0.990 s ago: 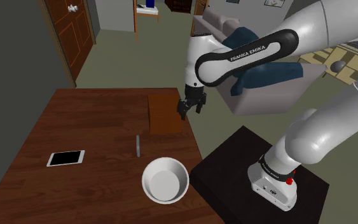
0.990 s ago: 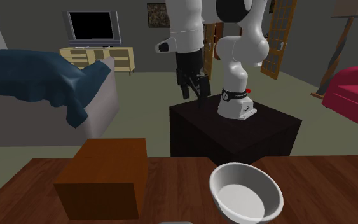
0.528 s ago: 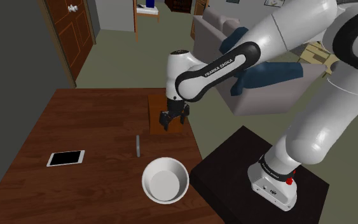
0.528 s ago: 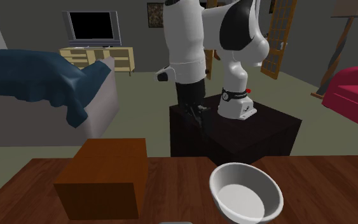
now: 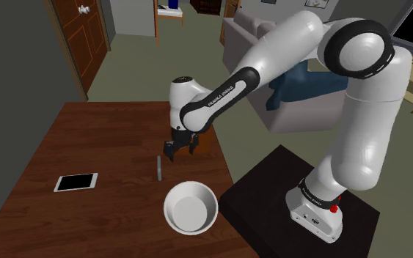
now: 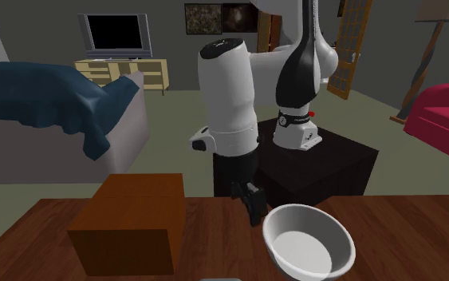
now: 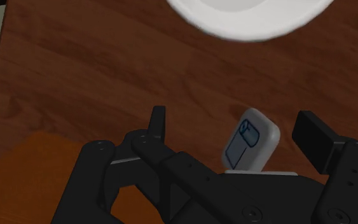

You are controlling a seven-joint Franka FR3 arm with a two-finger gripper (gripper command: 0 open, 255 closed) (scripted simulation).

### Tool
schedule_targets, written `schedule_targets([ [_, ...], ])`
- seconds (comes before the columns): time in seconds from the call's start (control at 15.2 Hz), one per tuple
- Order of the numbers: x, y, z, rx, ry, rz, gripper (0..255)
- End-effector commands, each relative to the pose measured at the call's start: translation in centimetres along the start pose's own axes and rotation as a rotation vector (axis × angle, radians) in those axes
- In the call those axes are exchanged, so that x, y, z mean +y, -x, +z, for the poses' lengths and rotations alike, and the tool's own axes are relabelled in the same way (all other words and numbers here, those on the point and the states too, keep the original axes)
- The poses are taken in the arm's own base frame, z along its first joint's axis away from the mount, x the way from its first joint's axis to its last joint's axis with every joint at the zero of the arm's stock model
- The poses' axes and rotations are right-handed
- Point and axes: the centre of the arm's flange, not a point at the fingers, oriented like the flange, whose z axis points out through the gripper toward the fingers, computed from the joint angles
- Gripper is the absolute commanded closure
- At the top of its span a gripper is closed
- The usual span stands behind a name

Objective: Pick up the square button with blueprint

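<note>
Looking along the tool through the wrist camera, I see its two black fingers spread wide, with the square button lying between them on the dark wooden tabletop. It sits nearer one finger and touches neither. The button is white with rounded corners and has a blue line drawing on its face. Past the fingertips is the rim of a white bowl, and out beyond the farther finger I can make out an edge of a brown box.

From the shoulder camera, the tool hangs low over the tabletop, with the bowl close by toward that view's bottom. A thin grey strip lies just beside the tool on that view's left. A flat tablet with a dark screen rests farther left, well apart. From the second exterior camera, the tool comes down just beside the bowl's rim, with the box on that view's left
</note>
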Motion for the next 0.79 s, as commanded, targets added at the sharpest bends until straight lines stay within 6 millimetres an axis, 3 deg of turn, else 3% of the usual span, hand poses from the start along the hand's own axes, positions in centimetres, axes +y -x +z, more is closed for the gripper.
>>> schedule_targets([
  [0.0,-1.8,-1.1,1.9,-0.001,-0.004,0.012,0],
  [0.46,-7.4,-5.2,7.8,-0.007,-0.017,0.048,0],
  [0.73,-7.8,-5.8,9.9,-0.007,-0.018,0.052,0],
])
